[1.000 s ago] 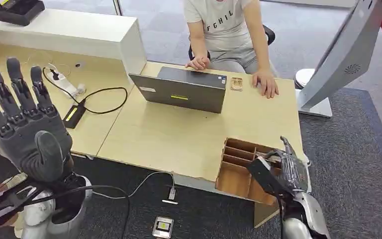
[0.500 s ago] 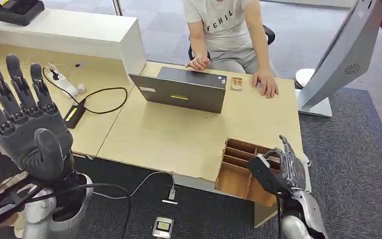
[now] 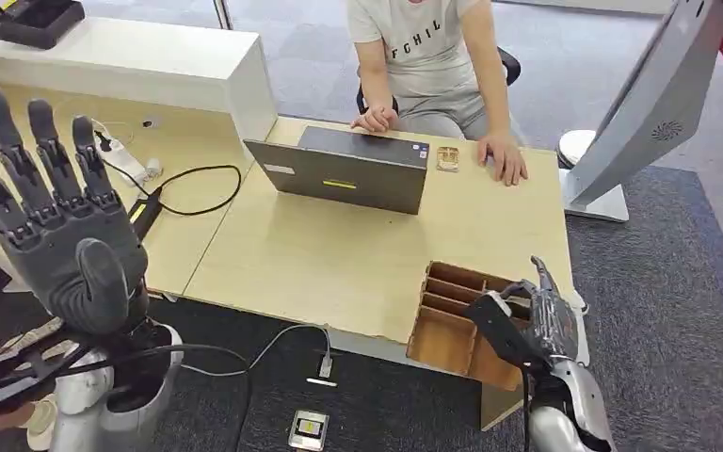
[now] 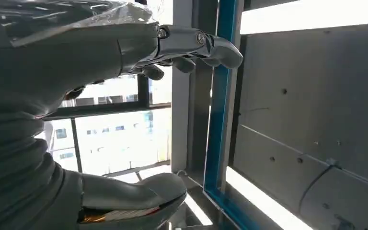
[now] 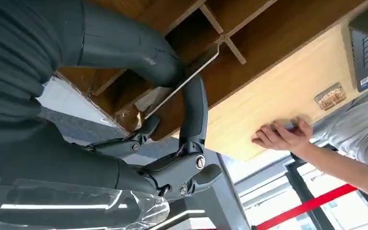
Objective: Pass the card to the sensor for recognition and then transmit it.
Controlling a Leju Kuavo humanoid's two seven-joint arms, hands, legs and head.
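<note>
**Card pinched at wooden box, sensor across worktop**

Pale wood-grain worktop [image 3: 358, 254]; brown compartmented wooden box [image 3: 447, 320] at its near right edge; left robot hand [image 3: 52, 226] raised, fingers spread, holding nothing; right robot hand [image 5: 172, 120] over box, pinching thin flat card [image 5: 184, 79] edge-on between thumb and finger; small tan sensor [image 3: 448, 158] lies well forward, beside laptop [image 3: 344, 169].

Seated at the far edge of the light wooden desk [image 3: 358, 254], a person in a grey printed T-shirt [image 3: 424, 42], cut off above the chest by the picture's top edge. Pinched edge-on in the dark many-fingered right hand [image 5: 163, 120], a thin pale card [image 5: 184, 81], face unreadable, partly hidden behind thumb and fingers. Near the far edge, a small tan patterned object [image 3: 448, 158], too small to identify.
</note>
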